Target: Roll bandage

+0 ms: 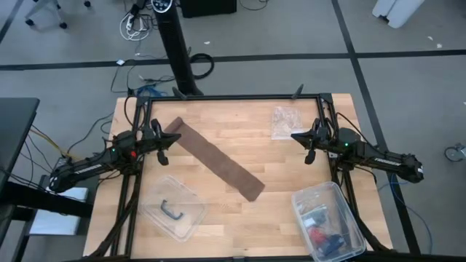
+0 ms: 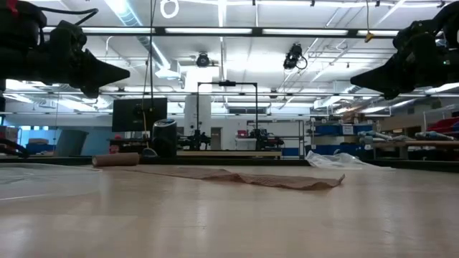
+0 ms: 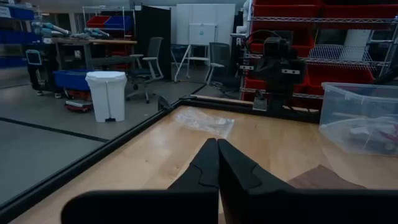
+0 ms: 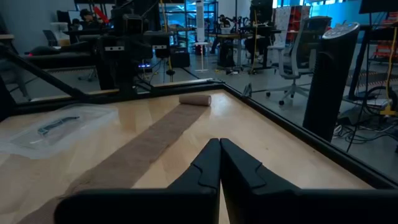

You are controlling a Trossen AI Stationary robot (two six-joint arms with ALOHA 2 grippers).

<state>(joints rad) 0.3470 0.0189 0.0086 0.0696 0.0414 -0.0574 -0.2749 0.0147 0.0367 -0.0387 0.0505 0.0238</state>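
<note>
The bandage (image 1: 216,160) is a dark brown strip lying flat and slantwise across the wooden table, from the far left toward the near middle. Its far-left end is wound into a small roll (image 4: 194,99), which the low view also shows (image 2: 115,159). My left gripper (image 1: 175,136) hovers shut above the table just left of the rolled end, pointing toward the table's right. My right gripper (image 1: 293,135) hovers shut at the right side, pointing left, well away from the strip. In each wrist view the fingers meet with nothing between them (image 3: 217,146) (image 4: 219,144).
A clear plastic lid with a black handle (image 1: 173,209) lies near the front left. A clear tub with small items (image 1: 328,222) stands at the front right. A crumpled clear bag (image 1: 284,120) lies at the far right. A black frame (image 1: 233,97) borders the table.
</note>
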